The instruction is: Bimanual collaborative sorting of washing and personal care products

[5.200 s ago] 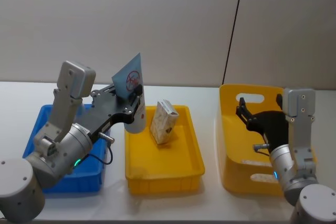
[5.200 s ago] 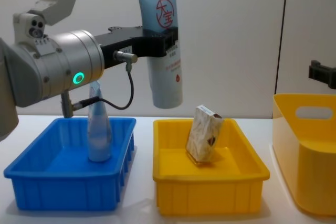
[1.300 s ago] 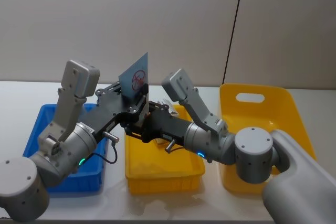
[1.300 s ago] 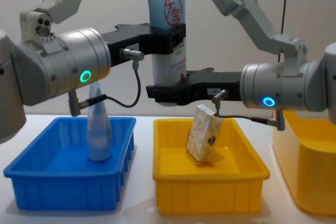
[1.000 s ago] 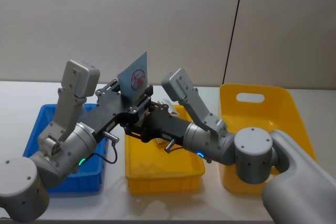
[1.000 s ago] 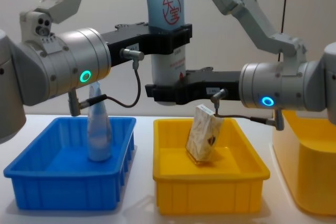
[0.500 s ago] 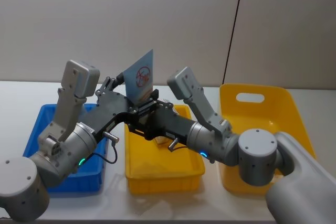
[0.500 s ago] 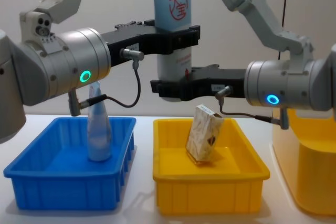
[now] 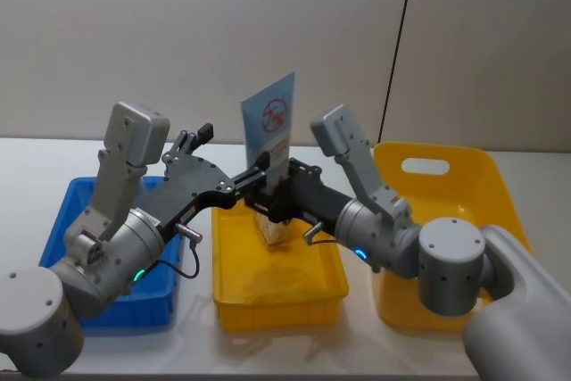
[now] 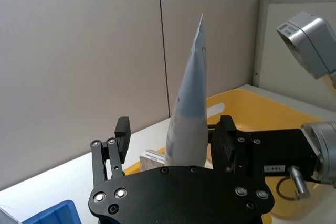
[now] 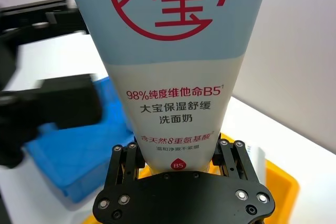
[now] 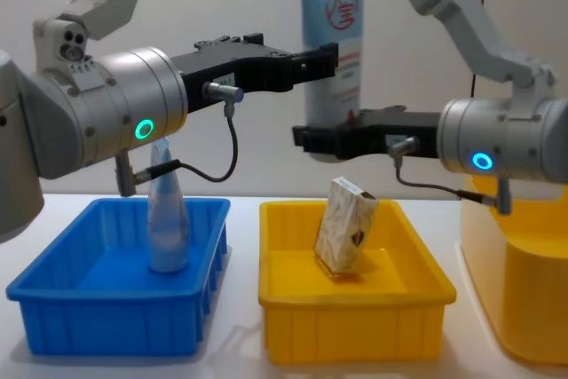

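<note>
The right gripper [image 12: 312, 141] is clamped on the lower body of a pale blue squeeze tube [image 12: 334, 33], holding it upright in the air with the flat crimp at 12 o'clock and the cap end down between the fingers. The tube carries a red circle logo and red print; in the right wrist view the tube [image 11: 176, 51] stands straight up out of the right gripper [image 11: 178, 157], pads pressed against both of its sides.

The left gripper [image 12: 312, 61] sits just at 9 o'clock of the tube in the chest view, fingers parted, not gripping it. In the left wrist view the left gripper [image 10: 173, 139] has its fingers spread wide, with the tube [image 10: 189, 108] standing between them and clear of the one at 9 o'clock.

From the head view, the tube [image 9: 270, 136] hangs above the yellow tray [image 9: 234, 287] at table centre. A small beige-white patterned pack [image 12: 344, 237] stands tilted inside that tray, below the tube, leaning toward 1 o'clock.

At 9 o'clock of the yellow tray sits the blue tray [image 12: 53, 326], holding a second squeeze tube [image 12: 167, 228] upright, crimp up. At 3 o'clock stands a tall yellow bin [image 12: 519, 308] with a handle slot.
</note>
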`<state>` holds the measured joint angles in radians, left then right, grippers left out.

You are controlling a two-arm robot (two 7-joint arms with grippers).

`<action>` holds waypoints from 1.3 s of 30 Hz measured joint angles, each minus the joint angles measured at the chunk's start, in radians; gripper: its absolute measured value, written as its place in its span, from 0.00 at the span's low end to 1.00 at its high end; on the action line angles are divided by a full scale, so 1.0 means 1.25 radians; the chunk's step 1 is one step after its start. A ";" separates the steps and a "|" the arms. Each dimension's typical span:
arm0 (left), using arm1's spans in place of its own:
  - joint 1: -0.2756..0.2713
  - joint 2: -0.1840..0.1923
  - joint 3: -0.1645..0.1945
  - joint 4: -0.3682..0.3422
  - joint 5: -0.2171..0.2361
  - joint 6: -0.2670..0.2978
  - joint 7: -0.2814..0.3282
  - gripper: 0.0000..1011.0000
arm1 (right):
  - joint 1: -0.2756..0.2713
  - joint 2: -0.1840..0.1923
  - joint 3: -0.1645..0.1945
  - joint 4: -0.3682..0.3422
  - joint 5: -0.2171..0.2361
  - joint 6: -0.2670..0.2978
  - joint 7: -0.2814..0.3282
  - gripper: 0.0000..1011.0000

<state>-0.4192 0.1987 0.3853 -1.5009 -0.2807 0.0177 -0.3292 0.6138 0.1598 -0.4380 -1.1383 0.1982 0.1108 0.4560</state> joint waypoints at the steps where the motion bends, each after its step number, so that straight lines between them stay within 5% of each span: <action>1: 0.000 0.000 0.000 0.000 0.000 0.000 0.000 0.99 | 0.000 0.000 0.003 0.000 0.001 0.002 -0.005 0.63; 39: 0.000 0.000 0.000 0.000 0.000 0.000 0.000 0.99 | -0.041 -0.044 0.166 -0.020 -0.015 0.129 -0.350 0.63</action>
<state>-0.4192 0.1987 0.3854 -1.5009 -0.2808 0.0177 -0.3292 0.5626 0.1052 -0.2303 -1.1634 0.1795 0.2717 0.0182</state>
